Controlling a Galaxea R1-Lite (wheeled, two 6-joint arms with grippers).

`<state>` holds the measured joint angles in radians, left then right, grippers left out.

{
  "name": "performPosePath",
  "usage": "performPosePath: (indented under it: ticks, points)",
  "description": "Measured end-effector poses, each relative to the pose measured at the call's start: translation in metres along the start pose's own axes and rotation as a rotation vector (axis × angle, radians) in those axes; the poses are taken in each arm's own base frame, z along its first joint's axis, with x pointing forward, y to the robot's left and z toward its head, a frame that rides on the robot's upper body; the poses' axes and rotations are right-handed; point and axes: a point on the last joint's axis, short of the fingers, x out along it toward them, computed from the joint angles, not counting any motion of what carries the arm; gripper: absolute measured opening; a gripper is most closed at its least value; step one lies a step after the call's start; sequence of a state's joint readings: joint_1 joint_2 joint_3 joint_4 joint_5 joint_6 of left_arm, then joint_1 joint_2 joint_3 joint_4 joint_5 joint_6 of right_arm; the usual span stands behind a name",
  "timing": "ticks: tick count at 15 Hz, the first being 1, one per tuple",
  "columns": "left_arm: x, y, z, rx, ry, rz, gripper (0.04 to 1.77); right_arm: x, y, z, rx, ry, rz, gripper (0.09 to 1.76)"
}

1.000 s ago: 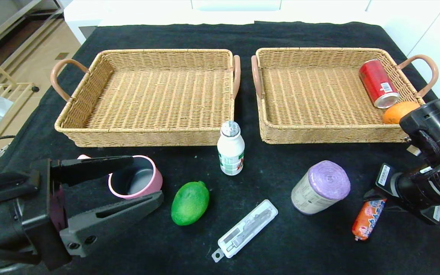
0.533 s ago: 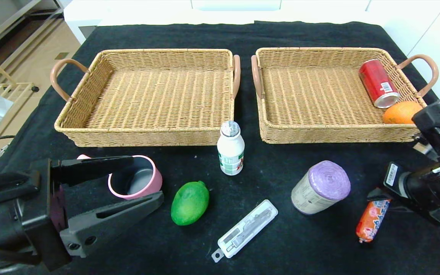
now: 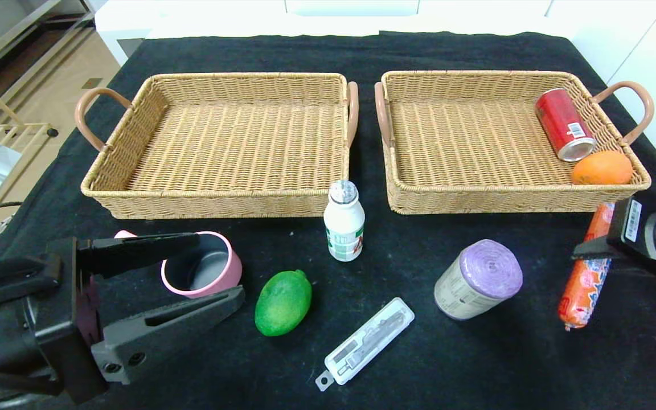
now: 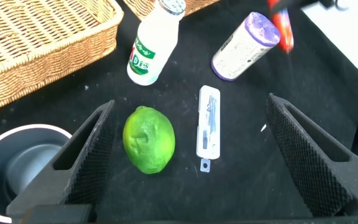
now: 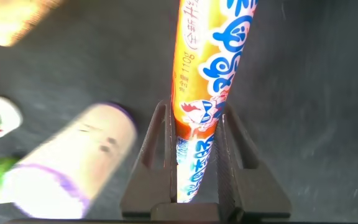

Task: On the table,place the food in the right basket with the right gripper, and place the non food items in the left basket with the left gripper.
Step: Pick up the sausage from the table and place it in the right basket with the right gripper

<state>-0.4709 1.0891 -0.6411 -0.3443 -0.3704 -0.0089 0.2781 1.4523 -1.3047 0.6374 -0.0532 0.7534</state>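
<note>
Right gripper [image 5: 197,134] clamps glossy tubular sausage [image 3: 587,267] (lifted) | left gripper [image 3: 180,273] agape, empty | woven wicker baskets

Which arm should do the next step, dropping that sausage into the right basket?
The right. Its gripper already has its jaws shut on the sausage, lifted just beside the right basket. The left gripper hangs open near the pink cup.

Bright, even overhead light fills the scene. The black worktop [image 3: 419,364] swallows most shadows. A small glare sits on the red can [image 3: 564,132]. The right wrist view is motion-blurred, smearing the purple-topped roll [image 5: 73,165]; the sausage [image 5: 207,93] looks sharper.
</note>
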Motion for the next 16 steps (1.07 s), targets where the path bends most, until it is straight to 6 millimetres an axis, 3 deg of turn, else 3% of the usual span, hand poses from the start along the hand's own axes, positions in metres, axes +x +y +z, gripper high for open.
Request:
performPosePath:
  ticks: [5,16]
  points:
    - [0.0,0.0,0.0,0.0,0.001,0.0,1.72,-0.01,0.02,0.034,-0.035,-0.114,0.059,0.44]
    - [0.0,0.0,-0.001,0.007,0.002,0.0,1.72,0.009,0.048,0.11,0.012,-0.319,0.145,0.44]
